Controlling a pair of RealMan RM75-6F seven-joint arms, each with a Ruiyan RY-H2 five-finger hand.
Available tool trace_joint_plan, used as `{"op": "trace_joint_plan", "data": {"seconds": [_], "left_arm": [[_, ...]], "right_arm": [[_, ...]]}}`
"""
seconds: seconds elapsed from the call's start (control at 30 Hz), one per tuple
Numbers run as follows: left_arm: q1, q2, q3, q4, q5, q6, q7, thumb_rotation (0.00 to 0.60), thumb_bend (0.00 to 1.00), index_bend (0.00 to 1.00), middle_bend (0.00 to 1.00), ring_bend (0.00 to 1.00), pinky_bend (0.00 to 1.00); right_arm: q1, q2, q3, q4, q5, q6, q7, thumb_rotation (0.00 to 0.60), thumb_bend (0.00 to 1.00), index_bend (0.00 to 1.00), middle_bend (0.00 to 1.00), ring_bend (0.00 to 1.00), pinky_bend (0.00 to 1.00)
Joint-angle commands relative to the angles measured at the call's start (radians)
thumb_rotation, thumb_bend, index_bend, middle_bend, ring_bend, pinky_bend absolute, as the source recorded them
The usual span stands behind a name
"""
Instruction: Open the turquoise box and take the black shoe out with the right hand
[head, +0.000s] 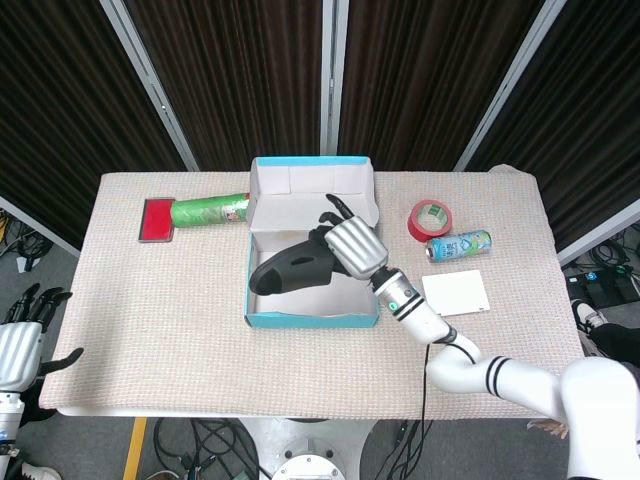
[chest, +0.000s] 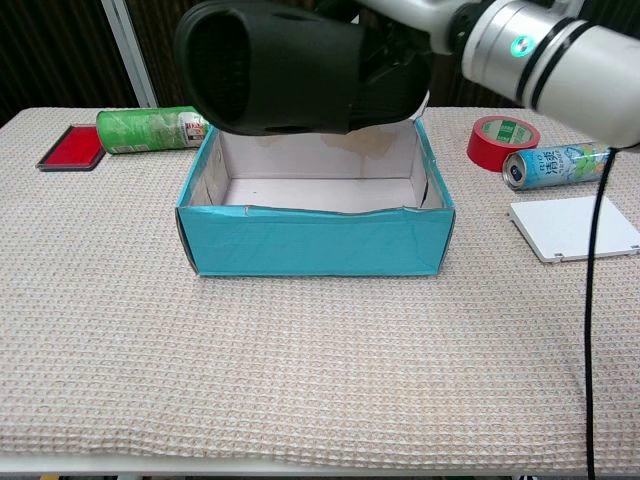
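Note:
The turquoise box (head: 310, 319) (chest: 315, 240) stands open at the table's middle, its lid folded back and its white inside bare. My right hand (head: 352, 248) (chest: 415, 15) grips the black shoe (head: 292, 270) (chest: 275, 68) by its heel end and holds it lifted above the box, toe pointing left. The shoe hangs well clear of the box walls in the chest view. My left hand (head: 18, 340) hangs off the table's near left corner, fingers apart and holding nothing.
A green cylinder (head: 208, 211) (chest: 152, 129) and a red flat case (head: 157, 220) (chest: 68, 148) lie left of the box. A red tape roll (head: 430, 219) (chest: 502, 140), a drinks can (head: 458, 245) (chest: 553, 164) and a white square pad (head: 455, 293) (chest: 573, 227) lie to its right.

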Motion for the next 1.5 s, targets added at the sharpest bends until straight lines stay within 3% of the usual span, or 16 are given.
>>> {"op": "trace_joint_plan", "data": {"seconds": [0.03,0.17,0.27,0.4,0.5,0.6,0.67,0.73,0.83,0.9,1.2,1.33,1.5], "left_arm": [[0.000,-0.001,0.001,0.002,0.002,0.000,-0.003,0.600,0.14,0.19,0.14,0.03,0.16],[-0.002,-0.003,0.001,0.002,-0.001,-0.007,-0.006,0.600,0.13,0.19,0.14,0.03,0.16],[-0.004,-0.001,0.002,-0.002,-0.002,-0.016,-0.005,0.600,0.13,0.19,0.14,0.03,0.16],[-0.007,0.004,0.002,-0.011,0.001,-0.018,0.000,0.600,0.14,0.19,0.14,0.03,0.16],[-0.012,0.008,0.001,-0.021,0.002,-0.024,0.003,0.600,0.14,0.19,0.14,0.03,0.16],[-0.014,0.013,0.002,-0.031,0.008,-0.026,0.006,0.600,0.14,0.19,0.14,0.03,0.16],[-0.015,0.015,0.002,-0.037,0.008,-0.026,0.010,0.600,0.14,0.19,0.14,0.03,0.16],[-0.014,0.019,0.003,-0.042,0.005,-0.028,0.011,0.600,0.14,0.19,0.14,0.03,0.16],[-0.012,0.023,0.004,-0.046,0.000,-0.030,0.011,0.600,0.14,0.19,0.14,0.03,0.16],[-0.011,0.023,0.005,-0.048,-0.003,-0.032,0.011,0.600,0.14,0.19,0.14,0.03,0.16],[-0.012,0.026,0.003,-0.048,-0.005,-0.032,0.009,0.600,0.13,0.19,0.14,0.03,0.16],[-0.010,0.030,0.000,-0.044,-0.005,-0.026,0.005,0.600,0.14,0.19,0.14,0.03,0.16],[-0.007,0.021,-0.003,-0.032,-0.002,-0.011,0.014,0.600,0.14,0.19,0.14,0.03,0.16]], "right_arm": [[-0.114,0.277,-0.076,-0.262,-0.046,-0.003,0.121,0.600,0.62,0.70,0.60,0.26,0.00],[-0.193,0.463,-0.185,-0.393,-0.139,-0.015,0.271,0.600,0.62,0.70,0.60,0.26,0.00],[-0.234,0.532,-0.261,-0.419,-0.231,0.004,0.350,0.600,0.62,0.69,0.60,0.25,0.00],[-0.280,0.564,-0.346,-0.385,-0.314,0.016,0.352,0.600,0.62,0.67,0.58,0.22,0.00],[-0.301,0.544,-0.367,-0.339,-0.316,0.003,0.303,0.600,0.60,0.65,0.57,0.19,0.00],[-0.313,0.504,-0.371,-0.290,-0.304,-0.011,0.271,0.600,0.57,0.63,0.54,0.16,0.00],[-0.315,0.479,-0.371,-0.260,-0.301,-0.022,0.246,0.600,0.50,0.59,0.50,0.11,0.00],[-0.321,0.448,-0.367,-0.228,-0.293,-0.029,0.195,0.600,0.35,0.44,0.39,0.04,0.00],[-0.338,0.396,-0.348,-0.196,-0.267,-0.016,0.122,0.600,0.05,0.09,0.13,0.00,0.00],[-0.353,0.356,-0.331,-0.170,-0.252,0.007,0.078,0.600,0.00,0.01,0.03,0.00,0.00],[-0.371,0.261,-0.274,-0.117,-0.234,0.084,-0.002,0.600,0.00,0.00,0.00,0.00,0.00],[-0.396,0.315,-0.261,-0.164,-0.232,0.143,0.005,0.600,0.00,0.00,0.00,0.00,0.00],[-0.503,0.434,-0.245,-0.266,-0.153,0.272,0.042,0.600,0.01,0.00,0.00,0.00,0.00]]}}
